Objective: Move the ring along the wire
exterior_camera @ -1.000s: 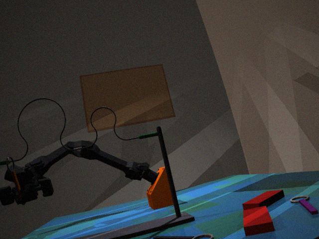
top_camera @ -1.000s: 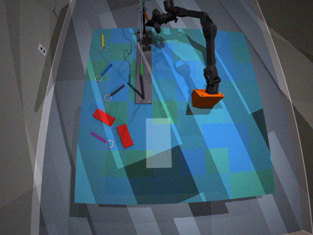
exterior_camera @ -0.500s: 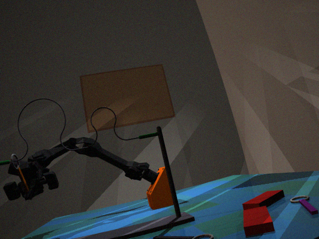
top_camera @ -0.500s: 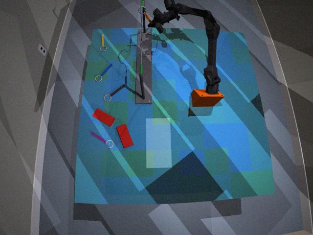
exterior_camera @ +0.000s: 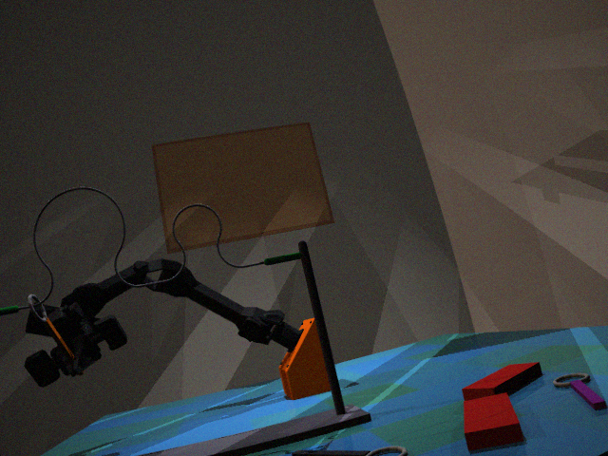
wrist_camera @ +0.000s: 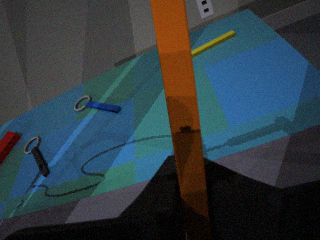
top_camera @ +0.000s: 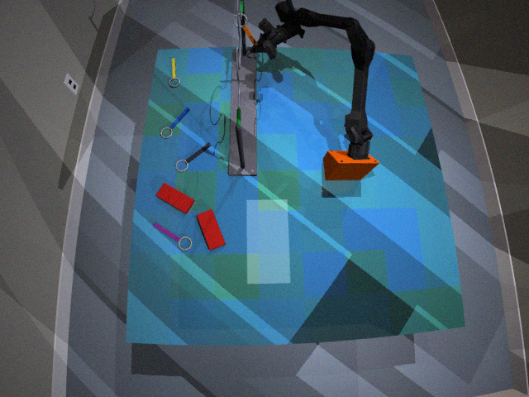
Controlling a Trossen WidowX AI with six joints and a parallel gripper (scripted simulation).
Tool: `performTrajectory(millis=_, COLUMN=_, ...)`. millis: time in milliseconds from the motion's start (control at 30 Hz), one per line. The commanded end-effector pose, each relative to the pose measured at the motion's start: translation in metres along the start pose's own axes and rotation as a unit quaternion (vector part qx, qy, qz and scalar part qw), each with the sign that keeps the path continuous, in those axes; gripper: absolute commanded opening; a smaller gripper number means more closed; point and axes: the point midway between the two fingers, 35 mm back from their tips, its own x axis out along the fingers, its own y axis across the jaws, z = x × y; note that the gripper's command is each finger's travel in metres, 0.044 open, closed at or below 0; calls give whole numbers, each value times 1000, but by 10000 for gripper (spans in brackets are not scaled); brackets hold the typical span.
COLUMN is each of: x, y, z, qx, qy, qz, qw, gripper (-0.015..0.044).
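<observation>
The ring [top_camera: 234, 21] [exterior_camera: 30, 299] is around the thin grey wire [exterior_camera: 81, 188], just off the inner end of the far green part [top_camera: 242, 6] [exterior_camera: 7, 310]. Whether ring and wire touch I cannot tell. Its orange handle [top_camera: 249, 34] [exterior_camera: 59, 336] [wrist_camera: 179, 85] slants down from the ring. My gripper [top_camera: 255, 45] [exterior_camera: 72, 357] [wrist_camera: 181, 162] is shut on the handle's lower end, below the wire. The other green part [top_camera: 238, 116] [exterior_camera: 282, 258] joins the near post [top_camera: 240, 147] [exterior_camera: 320, 318]. The far post [top_camera: 243, 40] stands close beside my gripper in the top view.
The wire rises in a tall loop, dips, then makes a smaller loop before the near post. My arm reaches from its orange base [top_camera: 348, 169] [exterior_camera: 309, 368] behind the wire in the exterior view. Red blocks [top_camera: 174, 198] [exterior_camera: 493, 417] and several loose ring tools lie on the table.
</observation>
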Motion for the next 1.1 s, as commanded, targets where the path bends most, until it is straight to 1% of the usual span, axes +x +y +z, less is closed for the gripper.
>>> performTrajectory(millis=0, x=-4, y=13, z=4, qx=29, qy=-7, qz=19, qw=999, gripper=-150)
performTrajectory(millis=433, x=-7, y=55, z=11, qx=154, qy=-10, qz=91, qw=984, gripper=-150)
performTrajectory(millis=1067, x=-20, y=102, z=35, qx=313, qy=-14, qz=183, qw=932, gripper=-150)
